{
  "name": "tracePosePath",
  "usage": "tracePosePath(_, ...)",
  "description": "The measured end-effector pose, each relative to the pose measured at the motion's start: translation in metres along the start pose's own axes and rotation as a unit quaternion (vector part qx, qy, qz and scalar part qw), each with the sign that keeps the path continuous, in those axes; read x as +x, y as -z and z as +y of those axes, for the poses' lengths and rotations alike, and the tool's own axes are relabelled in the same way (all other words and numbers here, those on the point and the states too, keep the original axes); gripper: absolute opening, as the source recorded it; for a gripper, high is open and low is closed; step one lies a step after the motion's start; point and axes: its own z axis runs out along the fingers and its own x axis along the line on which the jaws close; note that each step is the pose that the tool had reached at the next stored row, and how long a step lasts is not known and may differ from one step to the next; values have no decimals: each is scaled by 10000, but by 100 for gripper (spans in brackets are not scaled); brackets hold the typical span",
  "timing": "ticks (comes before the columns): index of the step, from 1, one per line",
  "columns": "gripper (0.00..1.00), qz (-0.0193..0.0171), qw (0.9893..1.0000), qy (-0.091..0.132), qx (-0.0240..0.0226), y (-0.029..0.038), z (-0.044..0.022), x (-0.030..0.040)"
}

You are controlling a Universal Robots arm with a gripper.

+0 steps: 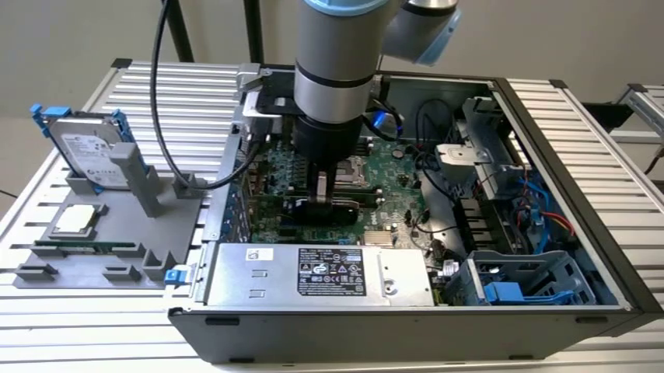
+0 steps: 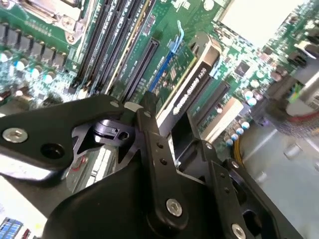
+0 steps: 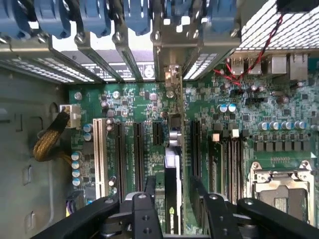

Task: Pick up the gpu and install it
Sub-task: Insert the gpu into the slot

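Near the exterior view's centre, the open gripper (image 1: 323, 194) straddles the gpu (image 1: 330, 208) on edge directly beneath it, long axis along the motherboard (image 1: 394, 179) slots.

The gpu (image 2: 192, 92) shows a glossy black plastic shroud against a green lacquered circuit board, and its end bracket (image 3: 172, 74) is bare silvery metal. The gripper (image 2: 172, 149) has matt black fingers (image 2: 157, 149), metal by the look of them, fastened with bright steel screws. The motherboard (image 3: 134, 102) is shiny green with black plastic slots. The computer case (image 1: 560, 148) is dull grey sheet metal; the power supply (image 1: 322, 276) carries a paper label on brushed steel. The table (image 1: 62, 326) is ribbed matt aluminium. The hard drive (image 1: 89, 151) is silver metal in blue plastic rails.
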Motion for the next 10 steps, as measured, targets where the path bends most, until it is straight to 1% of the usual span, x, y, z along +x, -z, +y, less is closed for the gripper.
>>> tracePosePath(1, 100, 1, 10000, 0, 0, 47, 1, -1)
tracePosePath(3, 100, 1, 10000, 0, 0, 114, 4, -7)
tracePosePath(8, 100, 2, 10000, 0, 0, 339, 12, -12)
tracePosePath(10, 100, 0, 10000, 0, 0, 391, 13, -13)
